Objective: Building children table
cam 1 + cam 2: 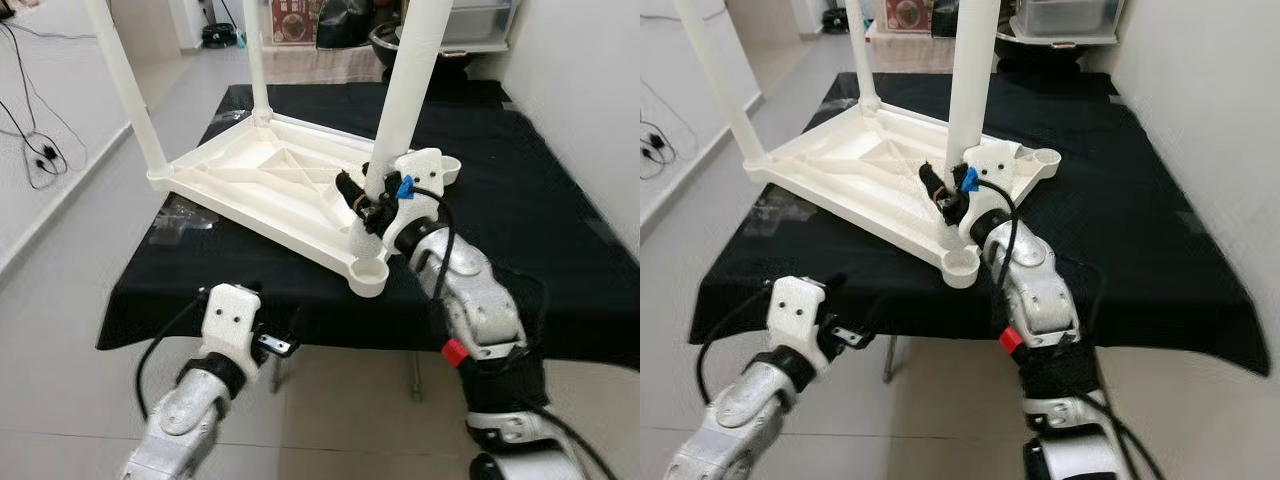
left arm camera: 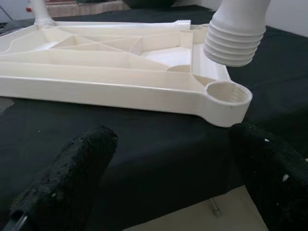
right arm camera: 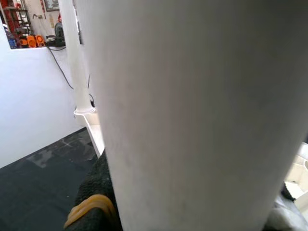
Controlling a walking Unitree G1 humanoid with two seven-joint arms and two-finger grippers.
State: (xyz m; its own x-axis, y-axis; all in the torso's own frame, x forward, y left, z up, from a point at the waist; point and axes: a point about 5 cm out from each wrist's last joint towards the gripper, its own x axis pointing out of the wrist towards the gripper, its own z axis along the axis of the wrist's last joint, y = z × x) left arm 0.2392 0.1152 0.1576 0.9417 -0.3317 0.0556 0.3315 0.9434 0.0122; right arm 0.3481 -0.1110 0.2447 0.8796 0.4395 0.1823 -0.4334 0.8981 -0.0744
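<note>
White plastic leg (image 1: 405, 90), clamped in right pincer (image 1: 372, 205), hangs above empty corner socket (image 1: 369, 273); tilted, threads may cross. Left pincer (image 2: 168, 178) gapes empty.

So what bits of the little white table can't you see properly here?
- Tops of the white legs: cut off by the upper edge, both eye views.
- Right gripper fingers: right wrist view, the held leg blocks them.
- Threaded leg end above the empty corner socket: the leg runs off the frame, left wrist view.
</note>
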